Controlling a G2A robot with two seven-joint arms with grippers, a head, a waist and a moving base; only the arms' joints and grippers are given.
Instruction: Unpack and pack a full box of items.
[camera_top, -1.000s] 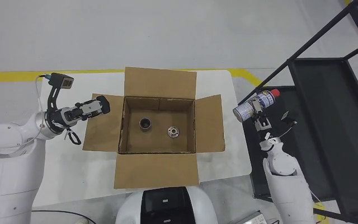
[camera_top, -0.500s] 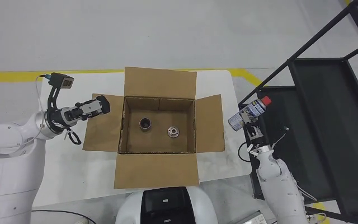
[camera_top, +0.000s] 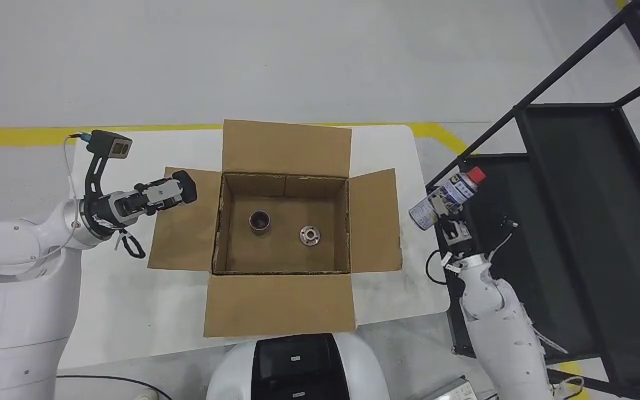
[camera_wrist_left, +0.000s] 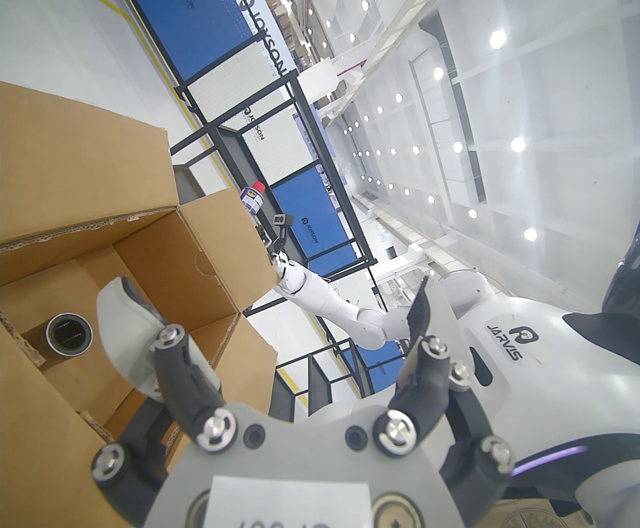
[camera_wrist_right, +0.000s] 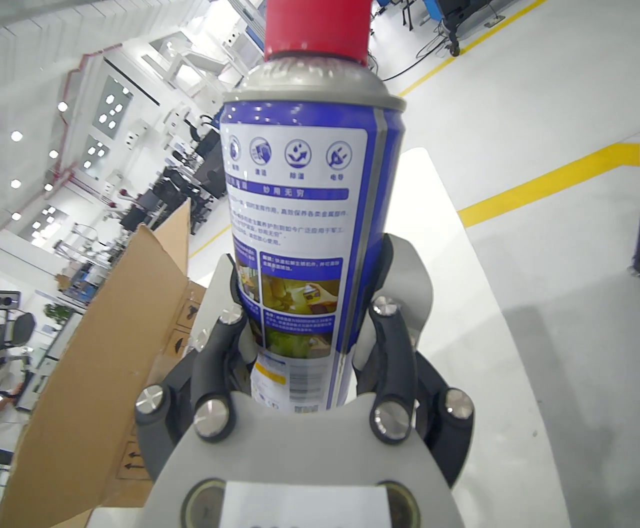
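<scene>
An open cardboard box stands mid-table with its flaps spread. On its floor sit a dark cylinder and a small round metal part. Off the box's right flap, at the table's right edge, my right gripper is shut on a blue-and-white spray can with a red cap. In the right wrist view the spray can stands upright between the fingers. My left gripper hangs open and holds nothing over the left flap. In the left wrist view the dark cylinder lies beyond the left gripper.
A dark metal rack with a black shelf stands right of the white table. A yellow floor line runs behind the table. The box takes up most of the tabletop.
The right arm has carried the spray can a little left, from over the rack toward the table's right edge. The left arm has not moved.
</scene>
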